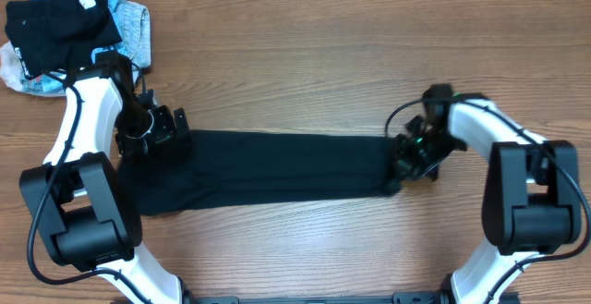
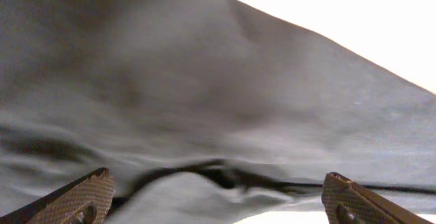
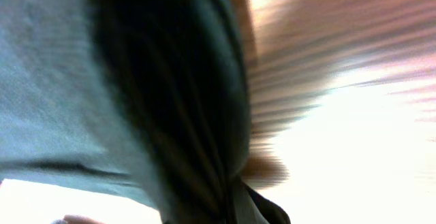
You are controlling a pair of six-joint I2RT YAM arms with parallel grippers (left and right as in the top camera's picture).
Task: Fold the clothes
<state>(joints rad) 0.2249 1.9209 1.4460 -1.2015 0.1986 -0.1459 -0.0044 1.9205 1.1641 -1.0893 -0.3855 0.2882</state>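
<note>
right claw (image 1: 404, 167) pinches clothes (image 1: 277, 167); left claw (image 2: 218, 198) wide

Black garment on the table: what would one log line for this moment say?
black garment: spread in a long band | left claw: open, over left end | right claw: shut, at right end, hold unclear

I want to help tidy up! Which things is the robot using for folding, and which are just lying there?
For the job:
- black garment, stretched out long
- left gripper, open over one end
- right gripper, shut on the other end

Just lying about:
- pile of other clothes in the far corner
- pale blue garment in that pile
</note>
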